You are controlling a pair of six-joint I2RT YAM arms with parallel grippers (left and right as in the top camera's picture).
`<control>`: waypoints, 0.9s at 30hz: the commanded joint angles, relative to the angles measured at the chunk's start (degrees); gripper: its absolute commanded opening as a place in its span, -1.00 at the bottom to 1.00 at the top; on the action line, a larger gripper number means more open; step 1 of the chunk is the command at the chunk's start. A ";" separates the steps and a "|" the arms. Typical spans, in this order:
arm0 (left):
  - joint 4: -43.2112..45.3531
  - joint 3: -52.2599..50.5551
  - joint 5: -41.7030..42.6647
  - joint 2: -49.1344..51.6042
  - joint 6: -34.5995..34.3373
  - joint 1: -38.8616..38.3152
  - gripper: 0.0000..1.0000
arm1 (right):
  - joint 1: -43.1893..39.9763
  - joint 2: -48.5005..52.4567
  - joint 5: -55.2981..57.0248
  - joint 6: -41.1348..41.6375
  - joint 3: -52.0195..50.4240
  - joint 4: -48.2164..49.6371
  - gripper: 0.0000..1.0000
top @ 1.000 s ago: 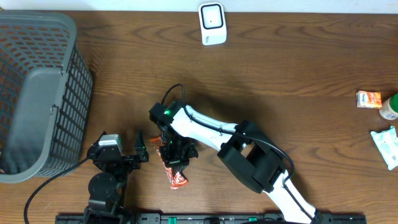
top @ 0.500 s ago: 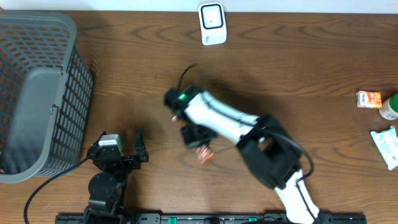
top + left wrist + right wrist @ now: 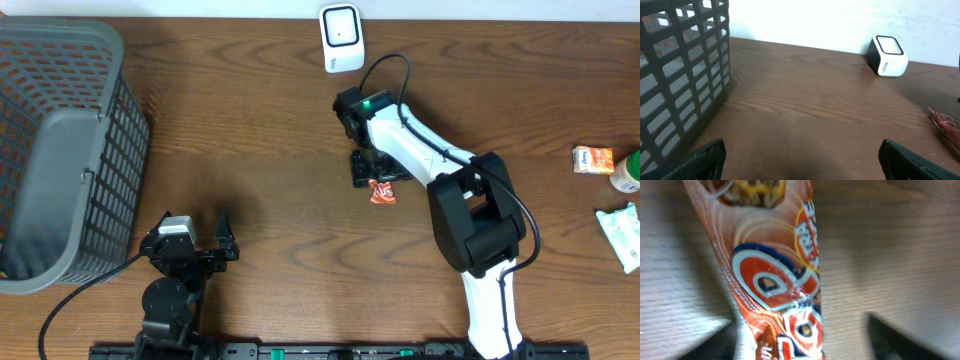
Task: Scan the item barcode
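Snack packet (image 3: 382,192) on the desk (image 3: 250,130), right gripper (image 3: 375,176) just over it.
The red-orange packet lies near the middle of the desk, on the bare wood, apart from the white scanner (image 3: 342,38) standing at the far edge. The right jaws are apart, with a blurred finger (image 3: 710,345) on either side of the wrapper. The left gripper (image 3: 226,240) hangs near the front edge beside the grey basket (image 3: 122,170), its jaws wide apart and empty.
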 commanded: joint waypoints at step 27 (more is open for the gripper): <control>-1.42 -1.01 -0.07 -0.39 0.92 0.24 0.95 | 5.22 11.28 14.10 9.42 9.38 0.52 0.56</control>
